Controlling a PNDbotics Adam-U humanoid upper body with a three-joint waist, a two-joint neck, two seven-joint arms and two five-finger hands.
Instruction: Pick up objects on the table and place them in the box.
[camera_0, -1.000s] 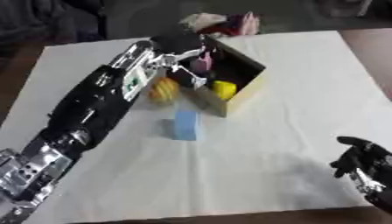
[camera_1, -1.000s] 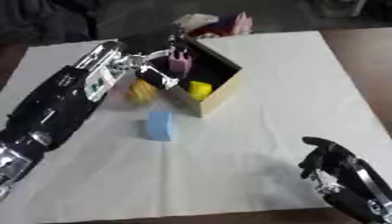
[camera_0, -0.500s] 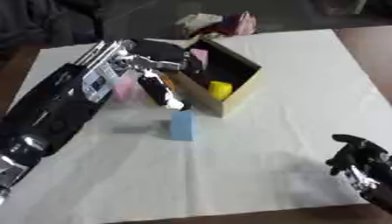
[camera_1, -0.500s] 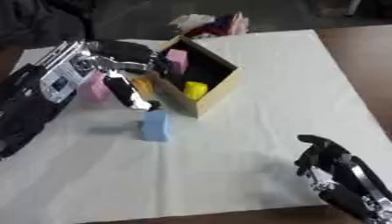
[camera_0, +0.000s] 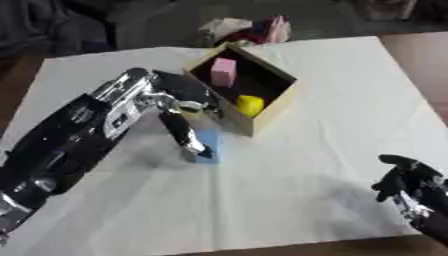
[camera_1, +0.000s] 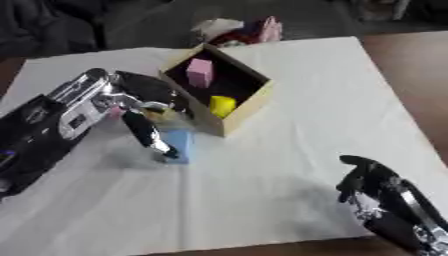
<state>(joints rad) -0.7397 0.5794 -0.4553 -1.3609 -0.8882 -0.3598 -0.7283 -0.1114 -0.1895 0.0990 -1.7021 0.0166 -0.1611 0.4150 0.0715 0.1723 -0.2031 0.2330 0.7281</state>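
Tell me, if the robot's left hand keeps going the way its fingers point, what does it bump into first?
The left hand points its fingers down toward the table, right at the blue block. It would probably meet that block first, then the white cloth beneath it. Whether it already touches the block is hard to tell.

Left hand (camera_1: 144, 117) reaches down onto the blue block (camera_1: 178, 145) — beside the box (camera_1: 248, 107).

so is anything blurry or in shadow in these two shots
Left eye view: the left hand is smeared by motion blur over the blue block. Right eye view: the box interior is dark, its pink block and yellow piece soft-edged.
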